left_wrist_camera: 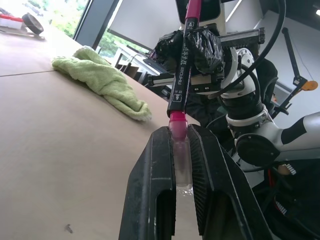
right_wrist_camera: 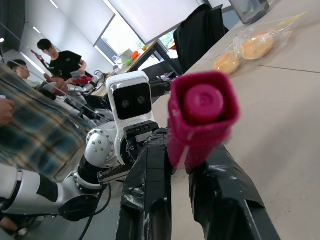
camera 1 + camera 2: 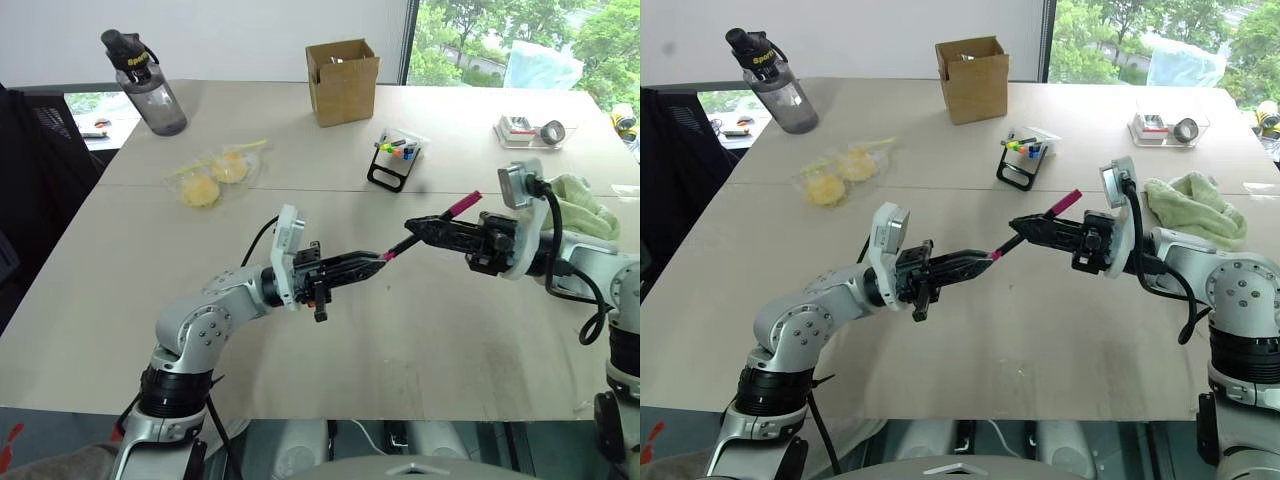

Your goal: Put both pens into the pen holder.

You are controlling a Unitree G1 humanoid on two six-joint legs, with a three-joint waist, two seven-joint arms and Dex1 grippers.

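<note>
A black pen with a pink cap (image 3: 466, 203) hangs slanted above the middle of the table, held at both ends. My left gripper (image 3: 375, 258) is shut on its lower pink tip, where a clear cap sits between the fingers (image 1: 165, 165). My right gripper (image 3: 412, 226) is shut on the barrel (image 1: 181, 75), and the pink end (image 2: 202, 107) sticks out past its fingers. The pen holder (image 3: 398, 155), a small clear tray on a black frame, stands farther back with several colourful markers in it. I cannot pick out a second pen among them.
A brown cardboard box (image 3: 342, 80) stands at the back centre and a dark water bottle (image 3: 150, 85) at the back left. A bag of yellow items (image 3: 213, 175) lies left of the holder. A green cloth (image 3: 585, 205) and a clear tray with tape rolls (image 3: 530, 130) are on the right. People sit off to my left.
</note>
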